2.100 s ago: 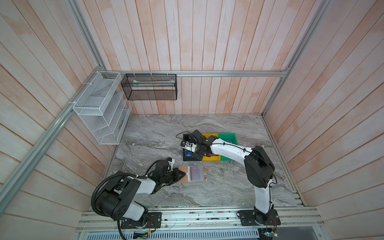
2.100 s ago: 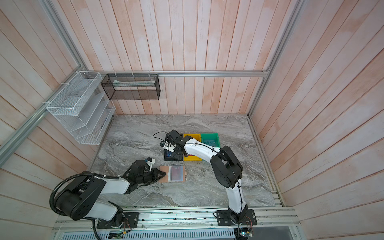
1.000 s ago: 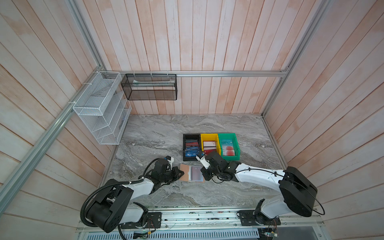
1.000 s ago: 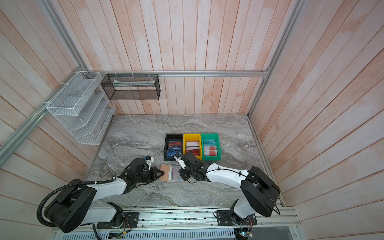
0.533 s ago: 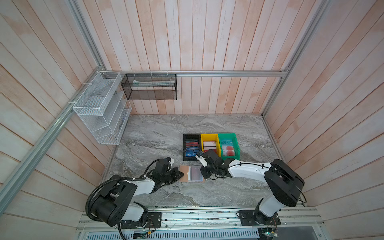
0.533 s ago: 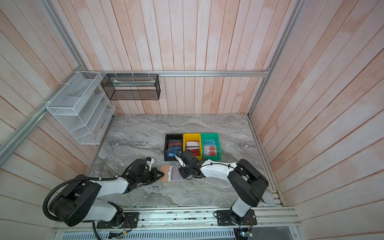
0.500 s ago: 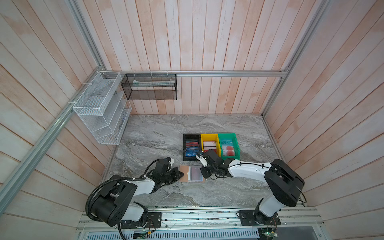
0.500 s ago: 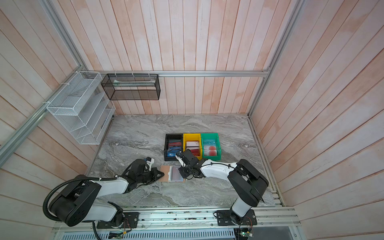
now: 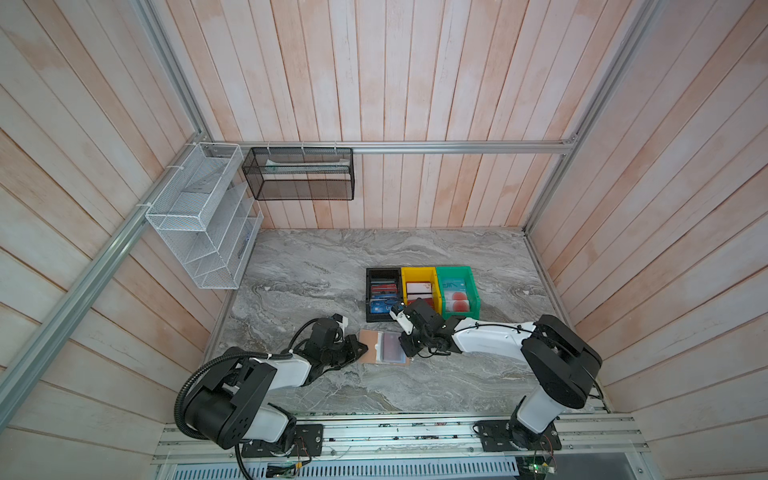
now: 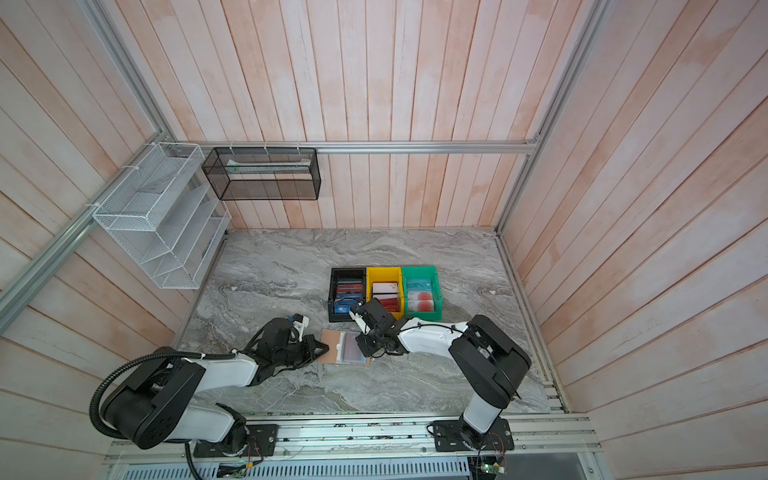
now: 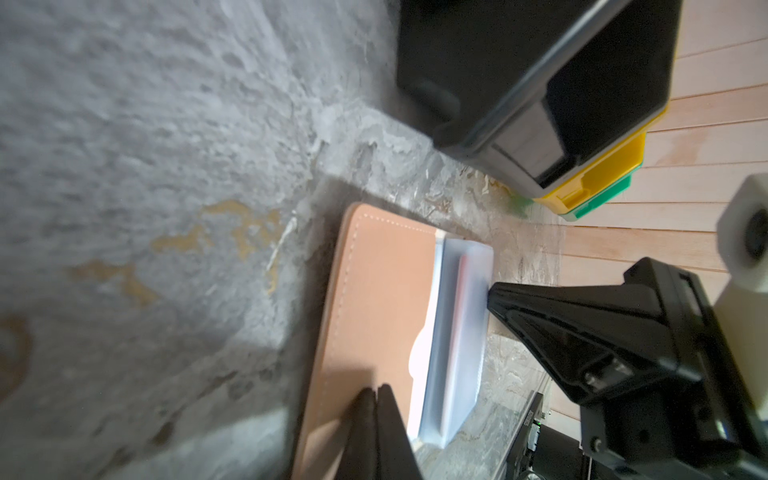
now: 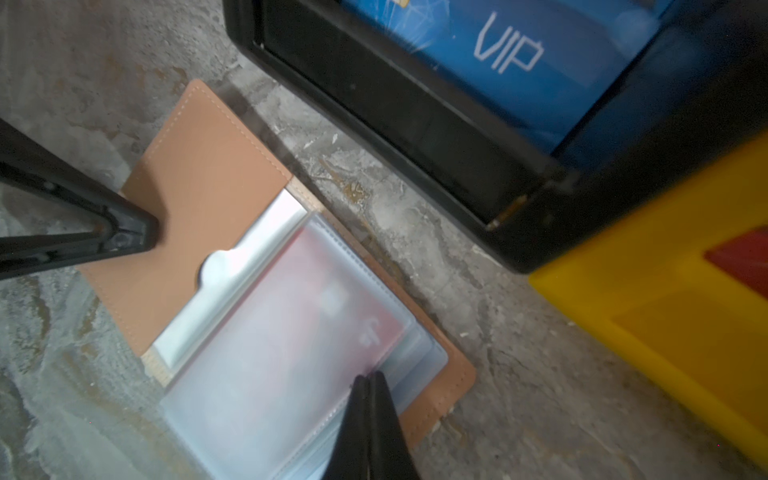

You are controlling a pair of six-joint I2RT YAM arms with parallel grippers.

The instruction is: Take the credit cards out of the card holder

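Observation:
The tan card holder (image 9: 370,345) (image 10: 332,345) lies open on the marble table, with its clear sleeves (image 12: 266,374) fanned to the right. A reddish credit card (image 12: 332,299) shows through the top sleeve. My left gripper (image 11: 376,390) (image 9: 360,347) is shut, and its tips rest on the tan left flap (image 12: 199,174). My right gripper (image 12: 368,376) (image 10: 365,348) is shut too, its tips set on the outer edge of the sleeves. Other credit cards lie in the bins, among them a blue "VIP" one (image 12: 519,54).
Just behind the card holder stand a black bin (image 9: 376,318), a yellow bin (image 9: 417,272) and a green bin (image 9: 471,286) in a row. On the walls at the back left hang a white wire rack (image 9: 199,216) and a black mesh basket (image 9: 299,174).
My right arm swung from over the black bin down to the card holder's right side and has settled on the sleeves. The left gripper stayed on the flap.

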